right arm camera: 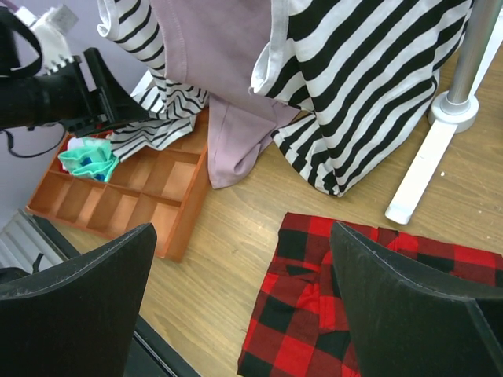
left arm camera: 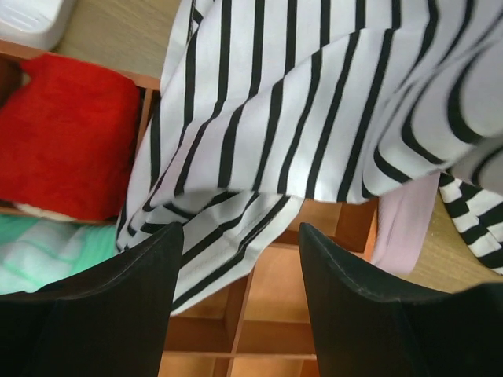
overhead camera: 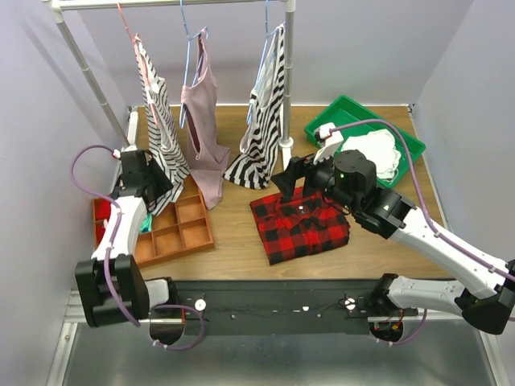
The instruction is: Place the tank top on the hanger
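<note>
Tank top (overhead camera: pixel 157 133): it is hanging at the far left of the worktop (overhead camera: pixel 233 257), under the left end of the rail (overhead camera: pixel 161 4). Its bottom edge is drooping down over the wooden box (overhead camera: pixel 193 235).
Hanger (overhead camera: pixel 126 26): the pink-red one is hooking over the rail, and the top's straps look like they are sitting on it.
What is done: I think the big part is finished, because the top is hanging from the hanger without help.
What is left: maybe only letting the cloth settle and pulling the arms away. I cannot tell if both straps are sitting well on the wire.
Left gripper (left arm camera: pixel 240 236): it is partly open with nothing in it. It is moving right by the bottom edge of the top, with the cloth hanging just past its tips.
Right gripper (right arm camera: pixel 240 228): it is spread wide, and it is hovering over the plaid shirt (overhead camera: pixel 302 225), well away from the top.
Cloth: the top is soft and floppy. It is white with thin black lines far apart, and it is folding into loose waves.
Wire: the hanger is thin and stiff. It is making a triangle with a hook on top.
Neighbours: a plain mauve top (overhead camera: pixel 201 137) and a top with fat black and white stripes (overhead camera: pixel 261 145) are hanging to the right on light blue hangers.
Box: it is orange-brown wood with little square pockets, and one pocket is holding a fuzzy red cloth (left arm camera: pixel 67 137).
</note>
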`<action>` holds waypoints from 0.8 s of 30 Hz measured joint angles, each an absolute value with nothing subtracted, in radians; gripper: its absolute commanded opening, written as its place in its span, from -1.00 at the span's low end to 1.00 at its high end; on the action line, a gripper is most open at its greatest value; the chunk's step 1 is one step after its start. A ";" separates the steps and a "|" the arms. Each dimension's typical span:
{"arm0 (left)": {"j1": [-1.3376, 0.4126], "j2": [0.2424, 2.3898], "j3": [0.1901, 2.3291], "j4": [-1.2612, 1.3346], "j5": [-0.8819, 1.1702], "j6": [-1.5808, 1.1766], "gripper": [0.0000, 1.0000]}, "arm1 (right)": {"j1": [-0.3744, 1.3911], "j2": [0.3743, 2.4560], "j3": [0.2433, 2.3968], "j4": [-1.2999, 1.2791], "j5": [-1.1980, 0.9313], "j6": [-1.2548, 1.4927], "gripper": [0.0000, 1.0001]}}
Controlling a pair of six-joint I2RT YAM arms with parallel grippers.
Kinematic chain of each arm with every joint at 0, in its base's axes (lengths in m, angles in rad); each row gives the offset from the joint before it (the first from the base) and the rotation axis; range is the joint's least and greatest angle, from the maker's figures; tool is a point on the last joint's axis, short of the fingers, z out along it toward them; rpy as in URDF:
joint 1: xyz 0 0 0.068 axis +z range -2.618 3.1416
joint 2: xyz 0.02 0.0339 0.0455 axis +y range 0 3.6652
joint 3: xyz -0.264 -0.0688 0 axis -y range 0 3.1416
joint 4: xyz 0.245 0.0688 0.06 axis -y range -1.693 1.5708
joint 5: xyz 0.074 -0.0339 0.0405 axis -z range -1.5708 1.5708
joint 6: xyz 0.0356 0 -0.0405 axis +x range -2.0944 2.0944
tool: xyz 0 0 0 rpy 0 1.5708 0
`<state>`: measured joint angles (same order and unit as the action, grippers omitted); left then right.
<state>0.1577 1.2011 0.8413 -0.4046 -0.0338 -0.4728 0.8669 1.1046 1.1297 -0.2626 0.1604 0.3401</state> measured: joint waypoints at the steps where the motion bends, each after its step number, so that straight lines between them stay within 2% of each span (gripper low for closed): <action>1: 0.158 1.233 0.841 -0.395 -0.034 -0.484 0.34 | 0.867 1.105 1.127 -0.262 0.160 0.340 0.97; 7: 0.158 1.367 0.899 -0.348 -0.022 -0.525 0.29 | 0.867 1.104 1.125 -0.262 0.168 0.339 0.98; 24: 0.158 1.848 1.332 -0.194 0.132 -0.613 0.35 | 0.867 1.143 1.155 -0.267 0.252 0.284 0.98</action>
<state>0.1577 1.8484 1.3323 -0.1936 0.1322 -0.6132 0.8669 1.1435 1.1553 -0.2668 0.2523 0.2844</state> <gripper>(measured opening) 0.665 0.990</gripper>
